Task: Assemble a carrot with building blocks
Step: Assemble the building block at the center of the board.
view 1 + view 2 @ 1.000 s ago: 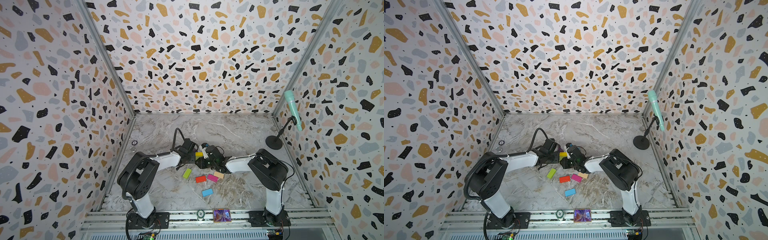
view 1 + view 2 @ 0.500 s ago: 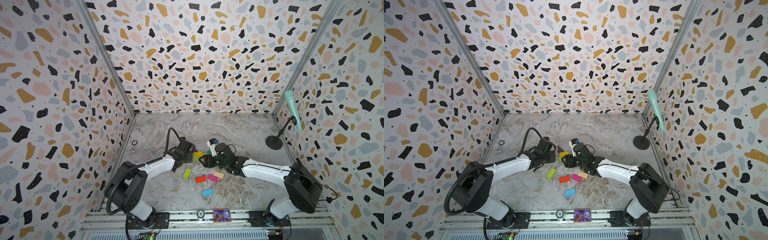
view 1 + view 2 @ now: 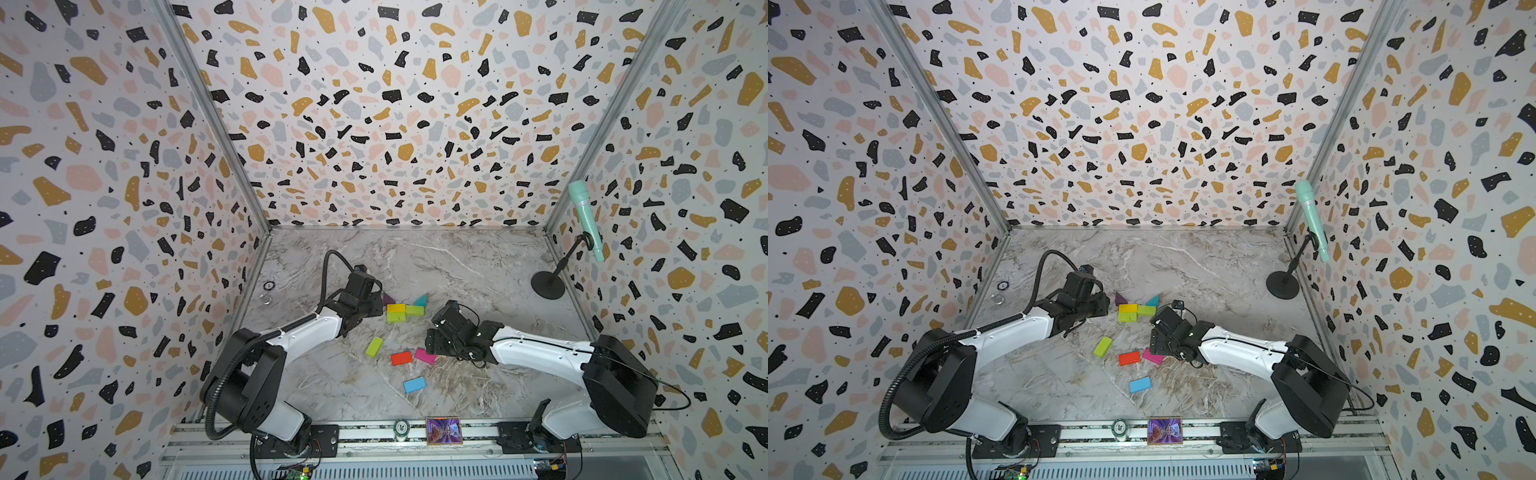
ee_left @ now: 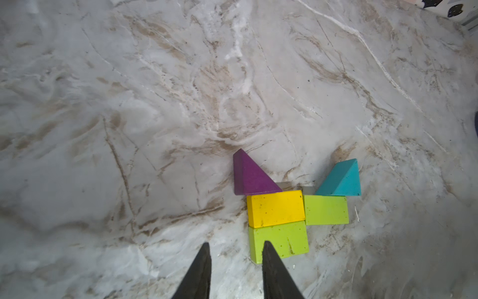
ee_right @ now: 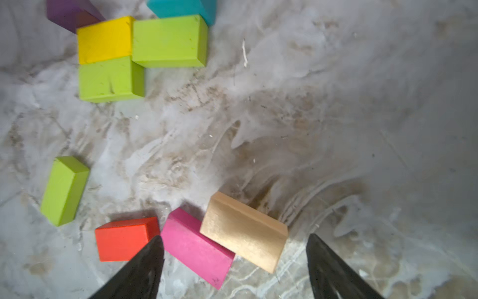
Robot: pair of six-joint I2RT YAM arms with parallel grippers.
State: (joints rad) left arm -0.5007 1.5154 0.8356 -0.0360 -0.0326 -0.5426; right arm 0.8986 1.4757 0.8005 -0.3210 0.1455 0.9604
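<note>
We noted part-built carrot (image 3: 401, 313) of matte coloured blocks (image 3: 395, 308) at middle of bench (image 3: 457, 266). Found right hand (image 5: 234, 236) spread wide, empty, beside tan rectangular block (image 5: 244, 230); left hand (image 4: 236, 242) parted, empty. Judged blocks light, rigid, smooth: pinch across long sides.

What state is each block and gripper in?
yellow block, placed flat
right lime block, against yellow block
near lime block, against yellow block
purple triangle, against yellow block
teal triangle, against right lime block
loose lime block, apart
red block, loose
magenta block, against tan block
tan block, against magenta block
light blue block, apart
left gripper, open, empty
right gripper, open, empty
</note>
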